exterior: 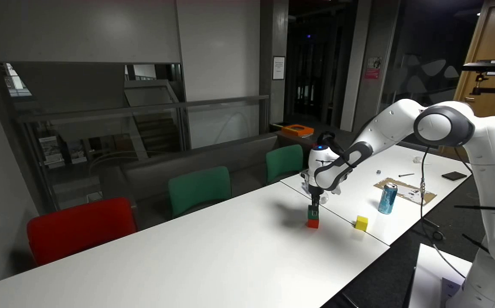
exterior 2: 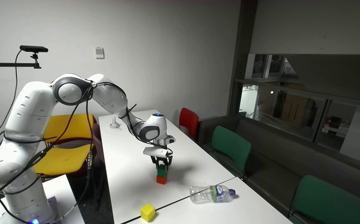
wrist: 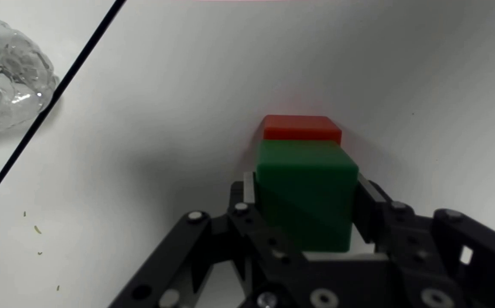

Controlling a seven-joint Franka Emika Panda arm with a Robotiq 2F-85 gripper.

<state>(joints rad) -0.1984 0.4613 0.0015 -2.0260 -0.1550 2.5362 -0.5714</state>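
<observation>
A green cube (wrist: 307, 201) sits on top of a red cube (wrist: 302, 127) on the white table. The stack shows in both exterior views, with the green cube (exterior 2: 162, 171) above the red cube (exterior 2: 161, 179). My gripper (wrist: 305, 190) points down with one finger on each side of the green cube, and the pads appear to press against its sides. The red cube lies below the fingertips and is mostly hidden by the green cube in the wrist view. In an exterior view, the gripper (exterior: 314, 204) covers part of the green cube (exterior: 310, 213).
A yellow cube (exterior: 361, 223) stands by the table seam. A clear plastic bottle (exterior 2: 204, 194) lies across the seam. A blue can (exterior: 387, 198), a piece of cardboard (exterior: 427, 197) and a dark flat object (exterior: 454, 176) are on the table. Chairs (exterior: 200, 188) line the far edge.
</observation>
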